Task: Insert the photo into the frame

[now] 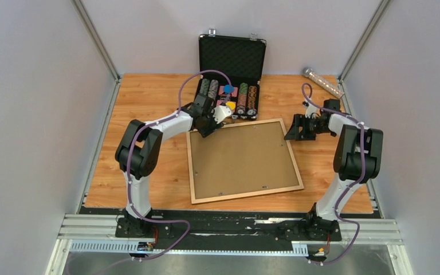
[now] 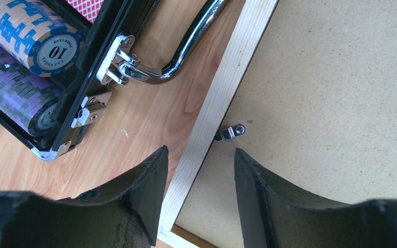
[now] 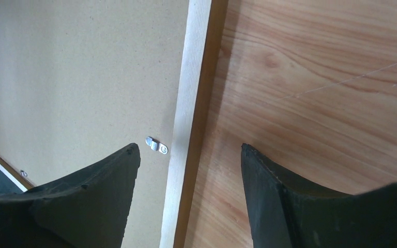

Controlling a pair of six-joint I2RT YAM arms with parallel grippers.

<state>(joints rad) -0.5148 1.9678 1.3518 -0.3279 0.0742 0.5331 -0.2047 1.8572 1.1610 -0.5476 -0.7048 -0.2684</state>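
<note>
The frame [image 1: 246,193] lies face down in the middle of the table, with the brown backing panel [image 1: 242,157] set inside its pale wooden rails. The photo is hidden. My left gripper [image 1: 209,127] hovers over the frame's far left corner. In the left wrist view it [image 2: 200,155] is open, straddling the rail [image 2: 222,88] beside a small turn clip [image 2: 231,132]. My right gripper [image 1: 293,130] is at the far right corner. In the right wrist view it [image 3: 188,150] is open across the right rail [image 3: 186,103], near a metal clip [image 3: 156,145]. Neither gripper holds anything.
An open black poker-chip case [image 1: 232,74] stands just behind the frame, its chrome handle [image 2: 186,46] and latches close to my left fingers. A clear tube [image 1: 323,82] lies at the back right. Grey enclosure walls close in both sides and the back.
</note>
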